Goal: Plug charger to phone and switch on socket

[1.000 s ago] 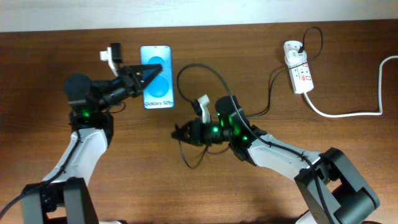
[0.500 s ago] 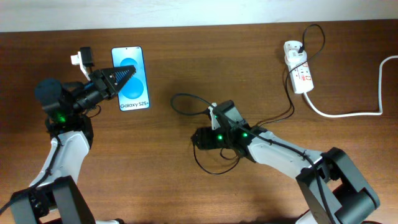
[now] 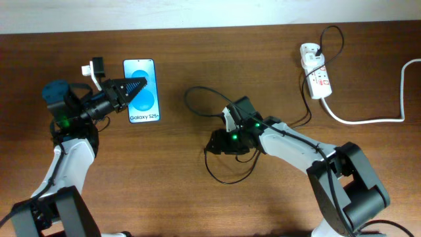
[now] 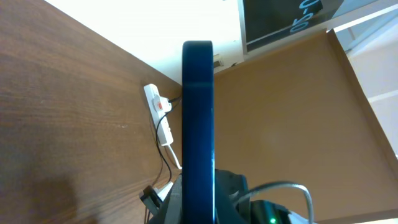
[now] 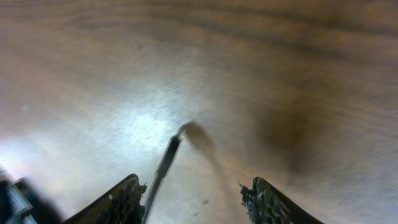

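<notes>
Overhead, upper left: left claw [image 3: 139,89] clamped on phone [image 3: 141,69], face-on. Left wrist alone: phone edge-on, socket [image 4: 155,99] beyond. Right wrist alone: right claw [image 5: 193,196] spread, empty, charger [image 5: 163,165] tip between.

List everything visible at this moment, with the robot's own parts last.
phone: one, black frame and blue screen, left side of table, held in left hand
charger: one, thin black cable, looped mid-table, plug tip lying on the wood
socket: one, white strip with red switches, far right
lead: one, thick white, runs from socket off the right edge
table: one, brown wood
left hand: one, black, shut on phone
right hand: one, black, open over charger tip
</notes>
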